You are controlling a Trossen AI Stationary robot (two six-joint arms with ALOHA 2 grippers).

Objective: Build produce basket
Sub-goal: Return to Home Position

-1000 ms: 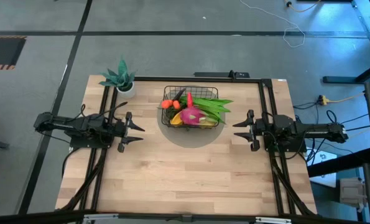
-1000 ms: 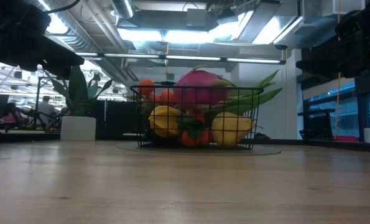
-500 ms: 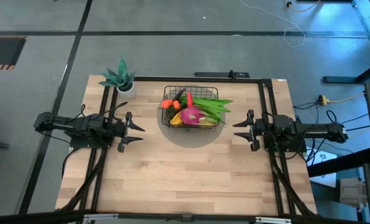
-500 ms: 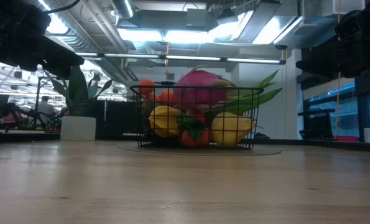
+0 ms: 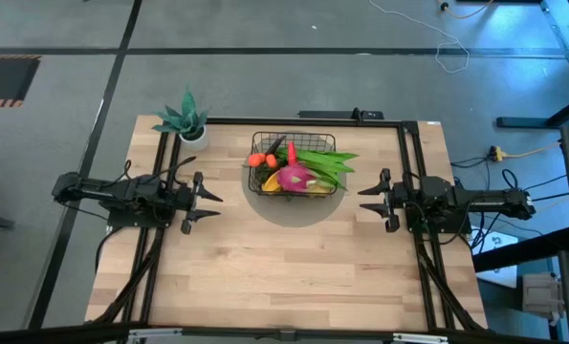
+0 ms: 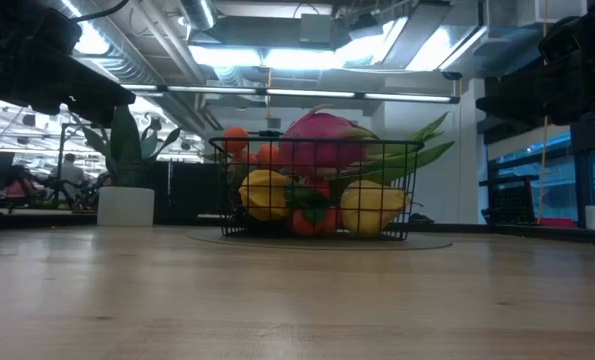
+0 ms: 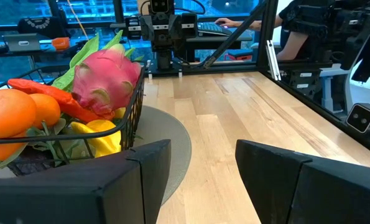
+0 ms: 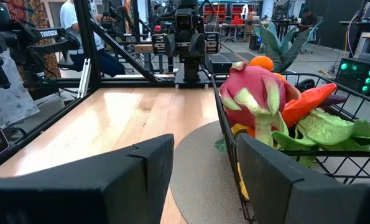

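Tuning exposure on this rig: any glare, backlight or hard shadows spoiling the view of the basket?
Low view: ceiling lights sit right behind the basket, backlighting it, yet the dragon fruit reads fine. High view: even light on the table, no glare, no hard shadows; left gripper and right gripper parked at its sides. Wrist views: each arm's dark fingers fill the bottom; produce well lit.

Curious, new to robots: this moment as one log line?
left claw: open, table's left | right claw: open, table's right | wire basket: full
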